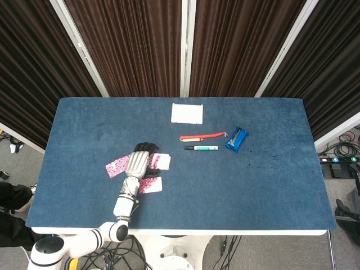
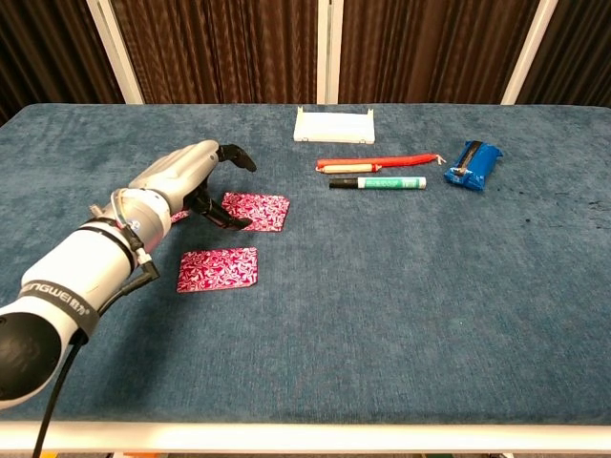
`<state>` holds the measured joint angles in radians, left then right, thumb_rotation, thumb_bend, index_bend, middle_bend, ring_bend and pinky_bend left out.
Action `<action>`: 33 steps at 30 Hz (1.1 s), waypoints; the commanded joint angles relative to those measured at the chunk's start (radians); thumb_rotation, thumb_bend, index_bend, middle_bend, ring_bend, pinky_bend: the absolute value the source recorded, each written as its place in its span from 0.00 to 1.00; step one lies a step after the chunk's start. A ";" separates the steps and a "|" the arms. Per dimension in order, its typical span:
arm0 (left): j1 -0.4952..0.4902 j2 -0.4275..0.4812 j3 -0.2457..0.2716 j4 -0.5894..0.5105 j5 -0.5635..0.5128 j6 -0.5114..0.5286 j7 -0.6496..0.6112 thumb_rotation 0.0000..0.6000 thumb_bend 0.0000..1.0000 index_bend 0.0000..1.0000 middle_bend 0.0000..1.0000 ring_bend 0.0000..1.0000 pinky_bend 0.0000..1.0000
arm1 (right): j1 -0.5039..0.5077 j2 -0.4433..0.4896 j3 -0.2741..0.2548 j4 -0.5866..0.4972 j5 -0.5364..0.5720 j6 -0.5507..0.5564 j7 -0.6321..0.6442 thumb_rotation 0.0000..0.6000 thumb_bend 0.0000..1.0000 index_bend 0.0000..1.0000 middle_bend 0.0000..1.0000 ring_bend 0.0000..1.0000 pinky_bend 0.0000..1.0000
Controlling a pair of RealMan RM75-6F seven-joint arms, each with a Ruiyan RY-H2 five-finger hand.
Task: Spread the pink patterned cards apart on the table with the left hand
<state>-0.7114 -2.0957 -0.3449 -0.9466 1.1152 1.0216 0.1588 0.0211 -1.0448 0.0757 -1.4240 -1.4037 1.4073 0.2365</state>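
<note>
Pink patterned cards (image 2: 218, 268) lie flat, long axes left-right — left robot hand (image 2: 194, 177) spread above, holding nothing.

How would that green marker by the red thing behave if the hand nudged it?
The green marker looks round and lies on its side, so it would probably roll. It seems stiff and light. The fuzzy blue table covering might slow it.

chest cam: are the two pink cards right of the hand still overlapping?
No: the far pink card and the near pink card lie flat with a strip of blue table between them.
</note>
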 commanded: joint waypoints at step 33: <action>0.453 0.696 0.333 -0.608 0.271 0.481 0.137 1.00 0.16 0.25 0.20 0.08 0.10 | 0.002 -0.027 -0.019 -0.043 -0.094 0.066 -0.040 1.00 0.21 0.00 0.00 0.00 0.00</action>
<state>-0.2982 -1.4298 -0.0421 -1.5264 1.3647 1.4579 0.2784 0.0226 -1.0712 0.0572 -1.4670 -1.4973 1.4737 0.1968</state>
